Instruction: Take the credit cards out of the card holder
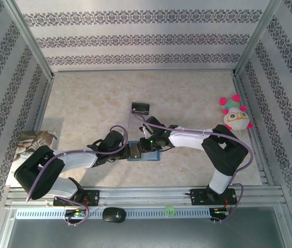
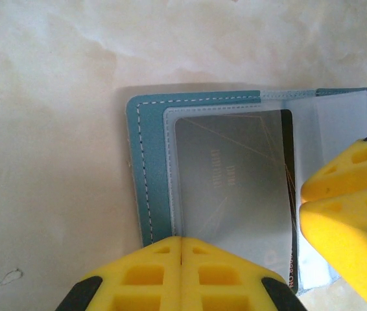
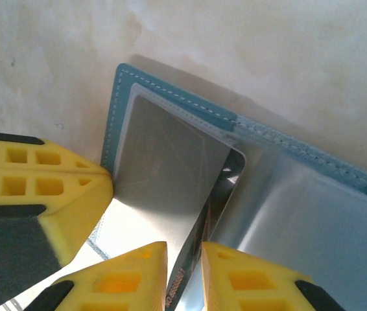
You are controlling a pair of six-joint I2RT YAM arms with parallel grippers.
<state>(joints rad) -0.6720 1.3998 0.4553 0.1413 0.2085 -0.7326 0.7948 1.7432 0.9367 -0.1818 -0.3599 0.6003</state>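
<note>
Holder lies open and flat on the table, near its front edge and midway between the two arms, teal cover down and clear sleeve up. One card sits in that sleeve, its dark edge poking out toward the fold.

Left claw is pressed fully shut, with its tips on the holder's near edge. It looks to be pinning the holder down, not holding anything. Right claw is narrow, its pads open astride the card's dark edge at the sleeve mouth.

The step in hand, as I read it, is drawing out this card. Next, the right claw should close on the card and pull along the sleeve's opening, low and straight, while the left keeps the holder from sliding or lifting.

Count: one holder and one card seen; I cannot tell whether more lie beneath. Farther back stand one clear stand and, off to the right, one plush toy.
</note>
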